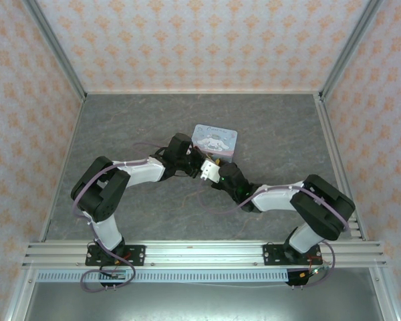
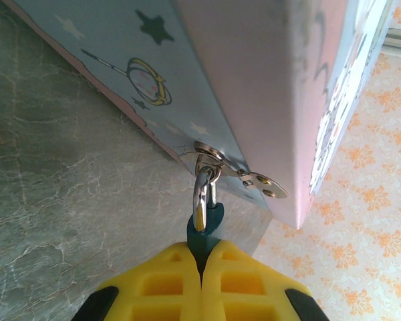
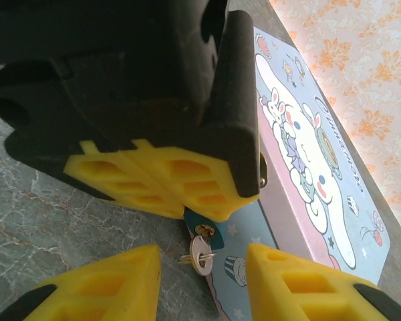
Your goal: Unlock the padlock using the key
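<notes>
The tiny teal padlock [image 2: 205, 242] hangs by its silver shackle [image 2: 202, 194] from the hasp of the pale blue cartoon tin [image 2: 254, 80]. My left gripper [image 2: 202, 253] is shut on the padlock's body. In the right wrist view the left gripper's yellow fingers [image 3: 154, 180] pinch the padlock [image 3: 214, 238], and a small silver key [image 3: 202, 259] sticks out of its keyhole. My right gripper [image 3: 200, 284] stands open, one finger on each side of the key without touching it. From above, both grippers [image 1: 202, 162] [image 1: 218, 175] meet at the tin's near edge.
The tin [image 1: 214, 140] lies flat near the middle of the grey marbled table [image 1: 120, 127]. Patterned walls enclose the table on three sides. Both arms bend inward from their bases at the near rail [image 1: 200, 254].
</notes>
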Controlling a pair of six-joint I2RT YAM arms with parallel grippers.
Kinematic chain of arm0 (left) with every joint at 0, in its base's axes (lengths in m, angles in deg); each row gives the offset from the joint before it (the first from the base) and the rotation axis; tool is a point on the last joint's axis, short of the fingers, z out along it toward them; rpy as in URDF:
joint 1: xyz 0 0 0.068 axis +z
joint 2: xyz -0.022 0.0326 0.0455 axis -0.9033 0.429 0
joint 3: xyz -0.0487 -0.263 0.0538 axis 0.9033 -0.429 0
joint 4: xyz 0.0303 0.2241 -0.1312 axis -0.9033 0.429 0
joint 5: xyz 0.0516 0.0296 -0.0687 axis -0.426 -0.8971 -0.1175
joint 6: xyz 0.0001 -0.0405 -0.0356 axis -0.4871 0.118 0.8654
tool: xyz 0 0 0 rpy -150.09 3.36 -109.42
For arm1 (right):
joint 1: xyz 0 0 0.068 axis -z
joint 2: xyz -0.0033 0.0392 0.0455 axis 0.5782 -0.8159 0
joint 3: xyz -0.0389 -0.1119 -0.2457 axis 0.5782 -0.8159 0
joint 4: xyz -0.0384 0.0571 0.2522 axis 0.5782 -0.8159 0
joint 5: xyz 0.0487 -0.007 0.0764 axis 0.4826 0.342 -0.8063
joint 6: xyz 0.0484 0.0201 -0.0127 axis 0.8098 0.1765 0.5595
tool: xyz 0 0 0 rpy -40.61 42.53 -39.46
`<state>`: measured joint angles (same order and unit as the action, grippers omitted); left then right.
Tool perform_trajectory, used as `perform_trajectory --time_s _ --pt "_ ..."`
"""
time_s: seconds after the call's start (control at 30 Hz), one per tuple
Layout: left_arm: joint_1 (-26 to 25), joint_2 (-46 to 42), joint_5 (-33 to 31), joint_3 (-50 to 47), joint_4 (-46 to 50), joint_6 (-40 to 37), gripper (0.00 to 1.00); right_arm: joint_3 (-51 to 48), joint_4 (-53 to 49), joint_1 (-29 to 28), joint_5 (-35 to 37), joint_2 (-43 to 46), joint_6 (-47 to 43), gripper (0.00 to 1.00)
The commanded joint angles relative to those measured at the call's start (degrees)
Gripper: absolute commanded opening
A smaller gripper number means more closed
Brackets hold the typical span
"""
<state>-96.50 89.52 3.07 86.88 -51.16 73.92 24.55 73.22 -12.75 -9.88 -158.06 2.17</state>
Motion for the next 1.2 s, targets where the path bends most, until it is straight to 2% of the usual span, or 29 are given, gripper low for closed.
perform_trajectory --time_s 0.0,0.13,0.53,0.83,1.17 --pt "-0.2 -2.6 1.0 1.8 -0.6 -0.1 0.0 1.2 3.5 -0.3 0.9 -1.8 -1.0 0.37" --pt "-0.2 -2.7 1.0 1.8 -0.5 -0.3 0.0 1.7 3.7 -0.1 0.7 -3.2 -1.2 0.32" --pt "-0.2 -2.8 1.2 1.5 -0.3 -0.4 0.0 1.4 4.2 0.5 0.7 -3.6 0.7 0.0" --pt "-0.2 -2.8 1.0 1.4 -0.1 -0.6 0.0 0.8 4.4 0.8 0.4 -2.2 6.6 0.0" --pt "-0.2 -2.5 0.8 0.9 -0.1 -0.6 0.0 0.3 5.6 0.9 -2.3 -1.0 26.5 0.0"
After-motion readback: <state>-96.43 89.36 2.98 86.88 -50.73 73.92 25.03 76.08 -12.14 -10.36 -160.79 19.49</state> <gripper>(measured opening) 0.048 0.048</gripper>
